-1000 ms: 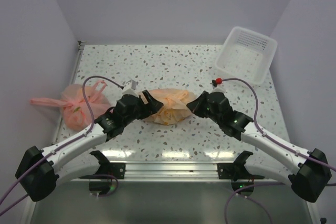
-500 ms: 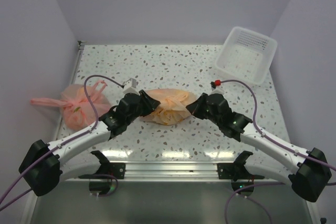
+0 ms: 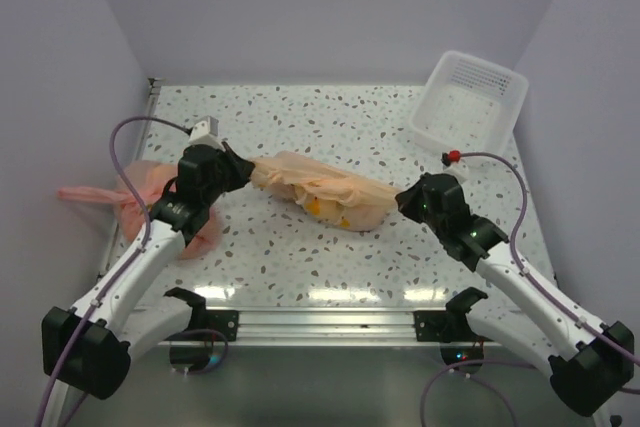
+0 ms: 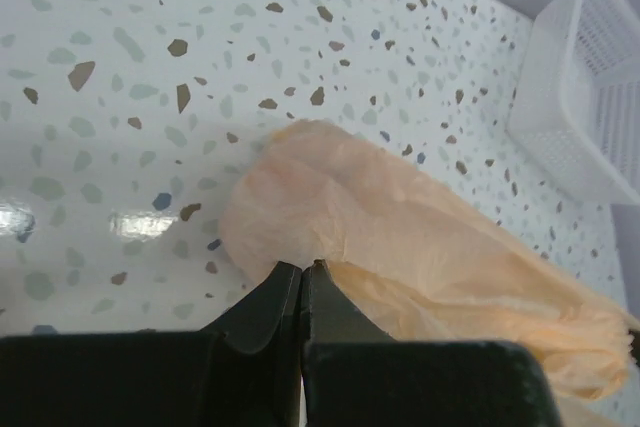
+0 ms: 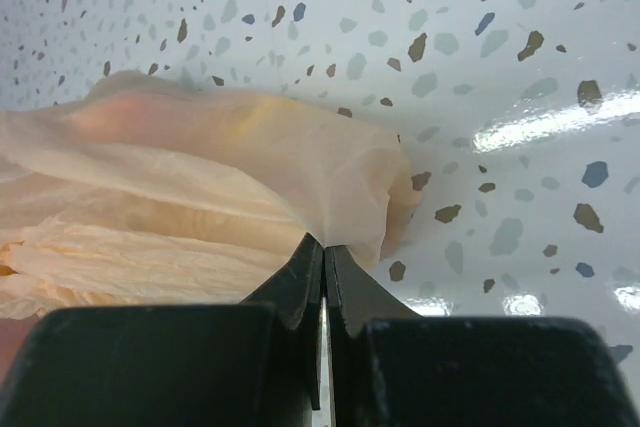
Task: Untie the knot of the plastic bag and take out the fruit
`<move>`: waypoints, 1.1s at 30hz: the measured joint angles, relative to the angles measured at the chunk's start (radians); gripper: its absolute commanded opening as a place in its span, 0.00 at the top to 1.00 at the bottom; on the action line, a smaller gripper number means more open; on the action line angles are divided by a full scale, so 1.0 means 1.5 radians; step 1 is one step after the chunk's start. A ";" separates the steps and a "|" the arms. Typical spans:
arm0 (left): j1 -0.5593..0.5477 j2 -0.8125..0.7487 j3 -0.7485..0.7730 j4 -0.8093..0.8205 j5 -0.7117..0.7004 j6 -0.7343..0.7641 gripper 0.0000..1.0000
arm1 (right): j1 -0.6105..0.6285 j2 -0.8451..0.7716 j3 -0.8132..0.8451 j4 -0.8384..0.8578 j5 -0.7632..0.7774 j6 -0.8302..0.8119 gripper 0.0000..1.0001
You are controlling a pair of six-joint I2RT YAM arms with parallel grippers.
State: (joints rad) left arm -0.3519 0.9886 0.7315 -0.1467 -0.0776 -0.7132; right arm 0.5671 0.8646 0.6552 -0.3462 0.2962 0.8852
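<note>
Plastic bag (image 3: 325,187) is hanging stretched between the two arms, over the middle of the speckled table (image 3: 300,117).
The left gripper (image 3: 240,169) is pinching its left end with fingers closed tight, and the right gripper (image 3: 400,199) is doing likewise on its right end. A pink bag (image 3: 140,175) is sitting beside the left arm, and a white basket (image 3: 470,102) is standing far right.

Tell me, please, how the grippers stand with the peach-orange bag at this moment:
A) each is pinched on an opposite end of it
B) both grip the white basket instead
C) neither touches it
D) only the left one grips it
A: the left gripper is shut on one end of the plastic bag and the right gripper is shut on the other end, with the bag drawn out long between them.
</note>
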 measured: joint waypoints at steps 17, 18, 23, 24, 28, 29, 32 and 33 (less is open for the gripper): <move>0.021 0.055 0.169 -0.243 0.246 0.166 1.00 | 0.034 0.107 0.382 -0.156 -0.160 -0.358 0.04; 0.021 0.053 0.171 -0.243 0.251 0.166 1.00 | 0.060 0.125 0.403 -0.158 -0.161 -0.374 0.04; 0.021 0.033 0.177 -0.250 0.275 0.158 1.00 | 0.157 0.245 0.458 -0.163 -0.151 -0.432 0.04; 0.021 0.030 0.177 -0.253 0.278 0.156 1.00 | 0.161 0.264 0.458 -0.164 -0.148 -0.436 0.03; 0.021 0.017 0.177 -0.267 0.284 0.156 1.00 | 0.164 0.348 0.445 -0.163 -0.106 -0.444 0.03; 0.021 0.012 0.176 -0.268 0.284 0.156 1.00 | 0.164 0.361 0.438 -0.163 -0.092 -0.444 0.03; 0.021 -0.005 0.171 -0.271 0.284 0.156 1.00 | 0.164 0.389 0.408 -0.163 -0.041 -0.441 0.04; 0.021 -0.012 0.168 -0.273 0.283 0.156 1.00 | 0.164 0.394 0.396 -0.163 -0.020 -0.438 0.04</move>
State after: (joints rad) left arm -0.3210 0.9707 0.9829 -0.5556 0.3473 -0.4789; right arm 0.8124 1.4559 1.2488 -0.5911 0.2657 0.2287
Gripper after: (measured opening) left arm 0.017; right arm 0.969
